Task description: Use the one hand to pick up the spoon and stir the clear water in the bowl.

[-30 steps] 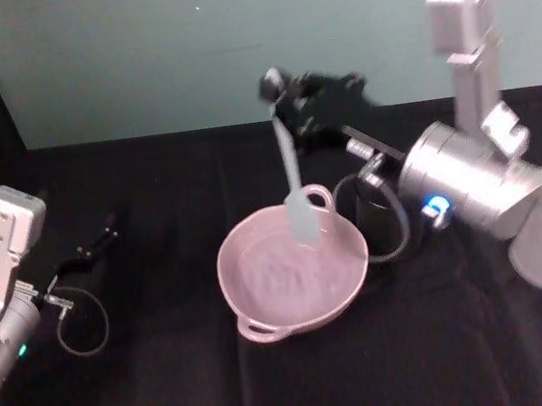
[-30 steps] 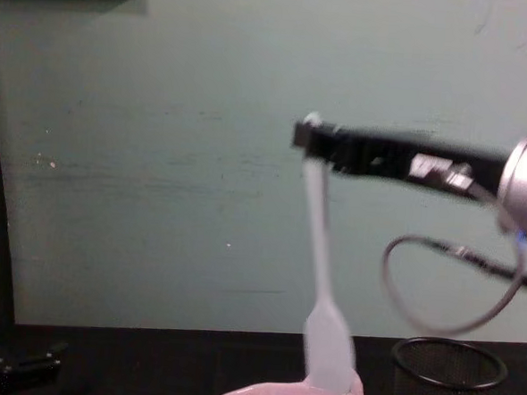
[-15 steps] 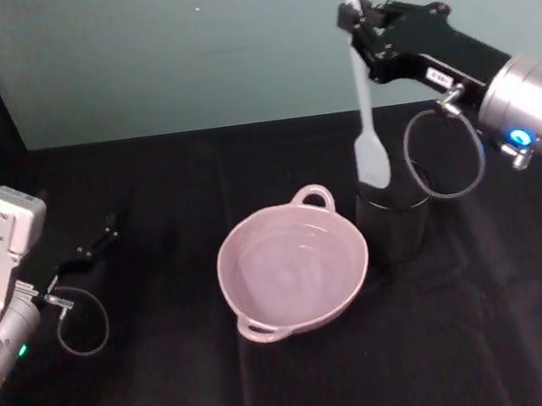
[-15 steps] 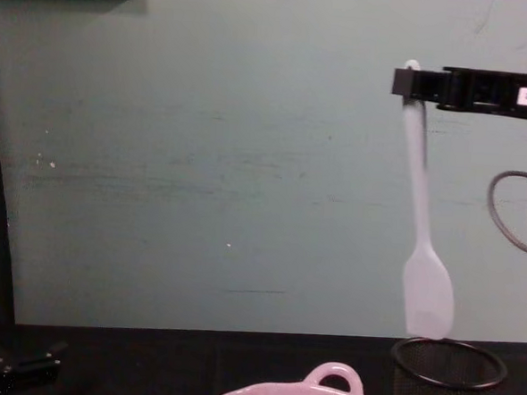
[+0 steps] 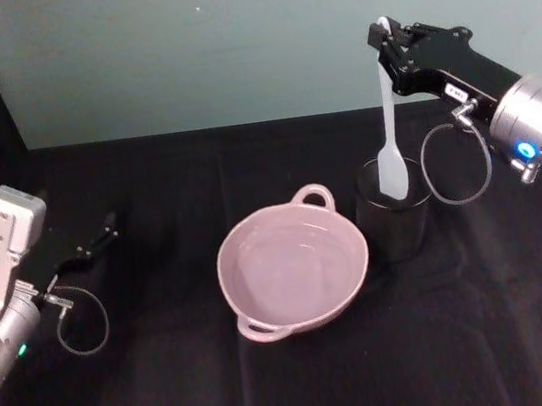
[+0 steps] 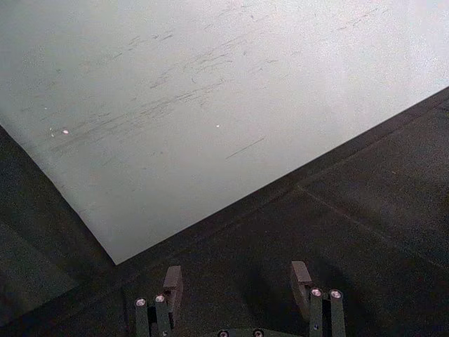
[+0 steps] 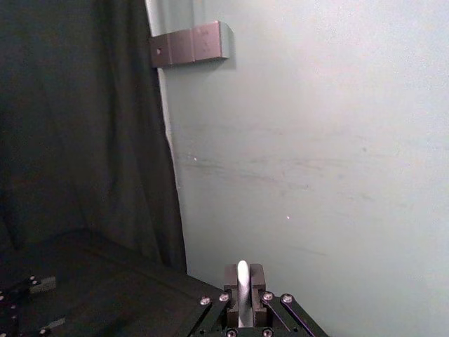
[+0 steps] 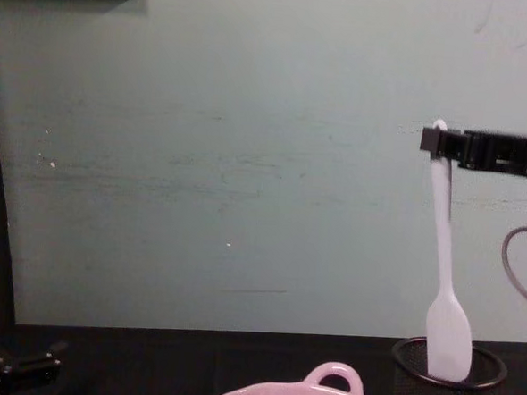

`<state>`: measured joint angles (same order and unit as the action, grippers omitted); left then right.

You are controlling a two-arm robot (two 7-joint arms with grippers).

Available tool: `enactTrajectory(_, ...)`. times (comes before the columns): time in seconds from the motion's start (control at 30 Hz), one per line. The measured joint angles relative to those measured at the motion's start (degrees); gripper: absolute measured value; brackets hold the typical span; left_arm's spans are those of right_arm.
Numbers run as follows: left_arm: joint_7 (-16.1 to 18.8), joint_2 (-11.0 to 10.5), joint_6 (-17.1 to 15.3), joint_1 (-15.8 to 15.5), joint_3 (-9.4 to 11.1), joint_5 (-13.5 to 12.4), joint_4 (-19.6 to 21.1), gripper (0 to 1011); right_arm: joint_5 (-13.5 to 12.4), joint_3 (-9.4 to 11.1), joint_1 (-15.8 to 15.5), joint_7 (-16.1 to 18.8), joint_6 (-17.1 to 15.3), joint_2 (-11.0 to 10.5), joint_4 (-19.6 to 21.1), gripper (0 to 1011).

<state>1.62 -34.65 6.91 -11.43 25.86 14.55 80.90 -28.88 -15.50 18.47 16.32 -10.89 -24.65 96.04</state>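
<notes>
On the left side of the black bench (image 5: 307,390), your left gripper (image 5: 104,234) is resting low near the bench edge, and its two black fingers (image 6: 173,281) are standing spread apart with nothing between them. In the middle of the bench, the pale pink round bowl (image 5: 294,270) with a small loop handle is sitting with clear water inside it. Just beside the bowl, on its right, the black wire-mesh cup (image 5: 392,218) is standing upright. You are holding the long slim white plastic spoon (image 8: 444,289) by its handle tip, and it is hanging almost straight down with its flat scoop dipping inside the rim of the mesh cup, not in the bowl. Your right gripper (image 5: 388,40), slim and black with a small white label, is pinching that handle tip high above the cup.
</notes>
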Motion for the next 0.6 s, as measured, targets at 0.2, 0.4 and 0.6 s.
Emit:
enactTrajectory(0.2,0.0,0.0,0.0,0.0,0.0,0.0,0.0,1011,-1.1,0.5,-0.8,0.3,3.0,1.7,-4.1,108)
enactTrajectory(0.4,0.0,0.0,0.0,0.0,0.0,0.0,0.0,1011,-5.1,2.5,-2.7,1.7,6.5,3.9,-8.1,108)
enactTrajectory(0.6,0.0,0.0,0.0,0.0,0.0,0.0,0.0,1011,-10.4,4.3,-4.2,3.5,8.5,5.6,-11.8,108)
